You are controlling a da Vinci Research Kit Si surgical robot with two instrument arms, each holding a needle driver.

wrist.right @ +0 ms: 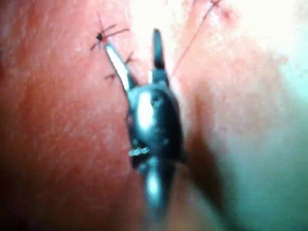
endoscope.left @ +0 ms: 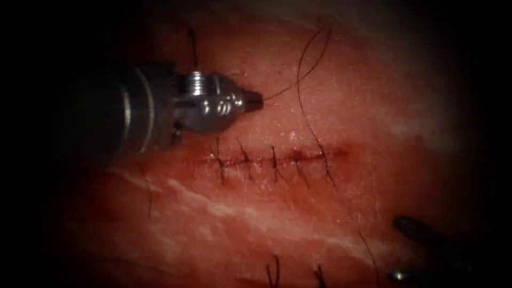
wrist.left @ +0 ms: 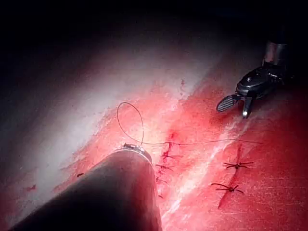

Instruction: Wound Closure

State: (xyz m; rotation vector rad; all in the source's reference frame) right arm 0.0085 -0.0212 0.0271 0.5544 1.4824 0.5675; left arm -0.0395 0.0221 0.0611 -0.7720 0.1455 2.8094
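Endoscope view: left tool (endoscope.left: 255,101) lying above the cut (endoscope.left: 277,158), toward its left end, jaws pinched together on the thread (endoscope.left: 301,80). From that tip, thread rising rightward into a tall loop, then dropping to the right end of the cut and crossing it there. Five dark stitches (endoscope.left: 274,164) across the closed cut on the tissue (endoscope.left: 330,106). Right tool (endoscope.left: 418,250) low at the right, well apart from the cut, two dark blades parted, nothing between them. More stitch ends (endoscope.left: 274,273) at the lower edge. Needle partly hidden here, its dark shaft standing up from behind the left tool's wrist.

Left wrist view: own shaft (wrist.left: 110,192) dark and broad, its tip covered by the shaft itself. Thread (wrist.left: 131,120) looping up from beside the shaft end, then running straight across the stitched cut (wrist.left: 166,159) toward a second stitched line (wrist.left: 233,175). Right tool (wrist.left: 239,102) hanging well apart over the tissue (wrist.left: 202,125), jaws spread and empty.

Right wrist view: right tool (wrist.right: 137,53) with two jaws apart in a V, holding nothing, one tip near a dark knot (wrist.right: 100,36) among short stitches. Thin thread (wrist.right: 192,41) running slantwise just beside the other jaw, apparently not touching it, though blurred. Tissue (wrist.right: 57,120) beneath.
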